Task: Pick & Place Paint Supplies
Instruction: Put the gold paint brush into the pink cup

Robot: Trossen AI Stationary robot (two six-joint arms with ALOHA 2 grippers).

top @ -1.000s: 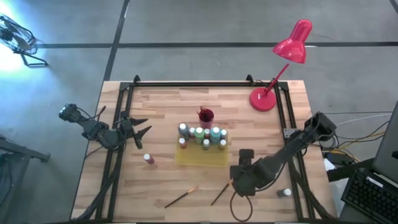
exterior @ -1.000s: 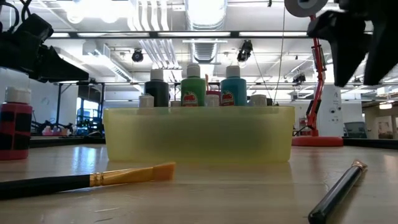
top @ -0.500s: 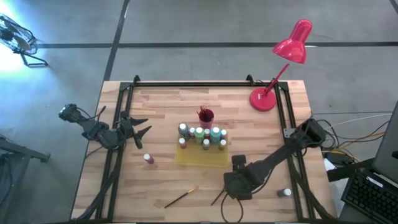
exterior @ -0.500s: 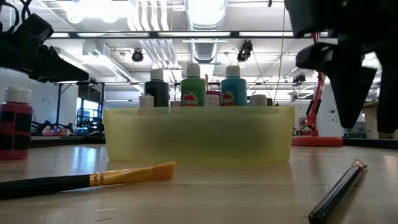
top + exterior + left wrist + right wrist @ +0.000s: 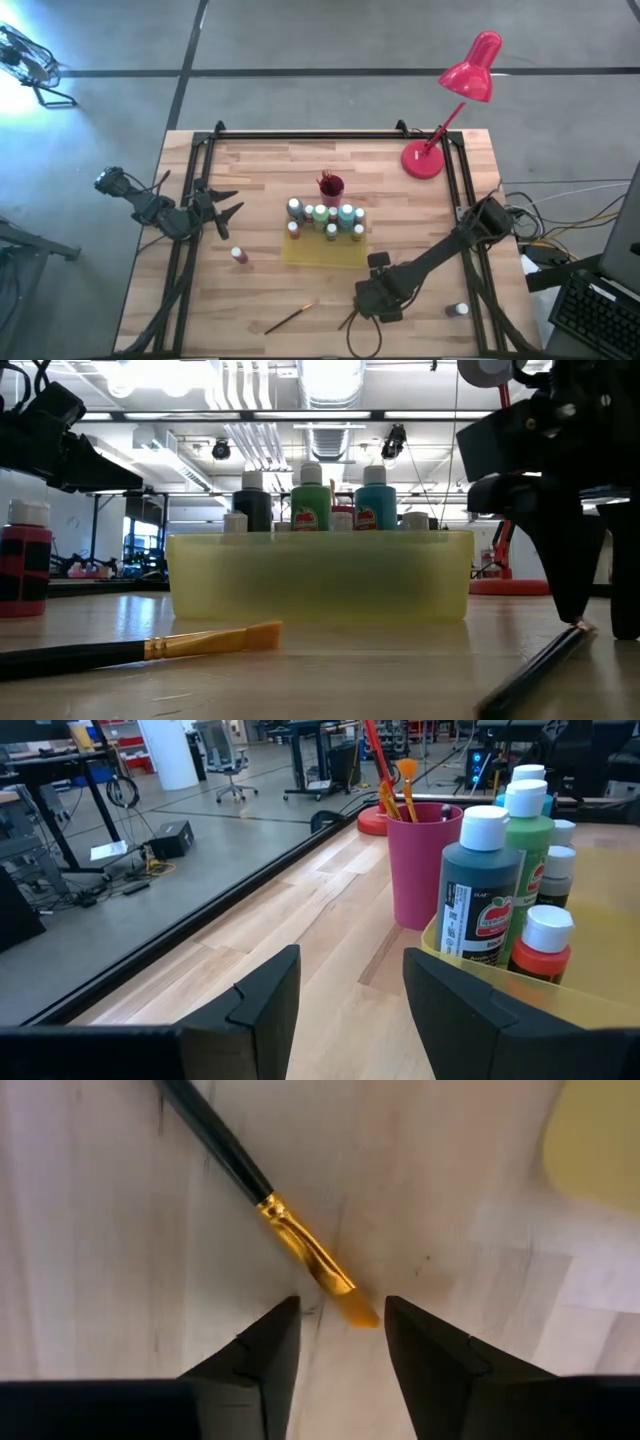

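Note:
My right gripper (image 5: pixel 340 1330) is open and points down over a dark-handled brush (image 5: pixel 215 1140) lying flat near the table's front. Its fingers stand on either side of the brush's orange bristle tip (image 5: pixel 345 1302). The same gripper (image 5: pixel 372 300) partly hides that brush (image 5: pixel 346 322) in the high view. A second brush (image 5: pixel 290 318) lies to its left. Several paint bottles (image 5: pixel 325 218) stand in the yellow tray (image 5: pixel 322 256). A red bottle (image 5: pixel 239 256) stands left of the tray, and a white-capped one (image 5: pixel 458 310) at the front right. My left gripper (image 5: pixel 226 206) waits open at the table's left. My right gripper comes at the brush from above, fingers pointing down, one on each side of the orange bristle tip (image 5: pixel 352 1310). Bare wood shows between the fingers (image 5: pixel 268 1350) and the bristles; whether a finger touches the tip I cannot tell. The brush lies flat on the table.
A magenta cup (image 5: pixel 331 186) holding brushes stands behind the tray. A red desk lamp (image 5: pixel 424 158) has its base on the far right corner. A black frame rail (image 5: pixel 470 270) runs along the table's right side. Bare wood lies between the two brushes.
My right gripper has come down from well above the table to just over the wood. It has shifted a little toward the table's left and near edges and now stands over the right-hand brush's bristle end. My left arm has kept still.

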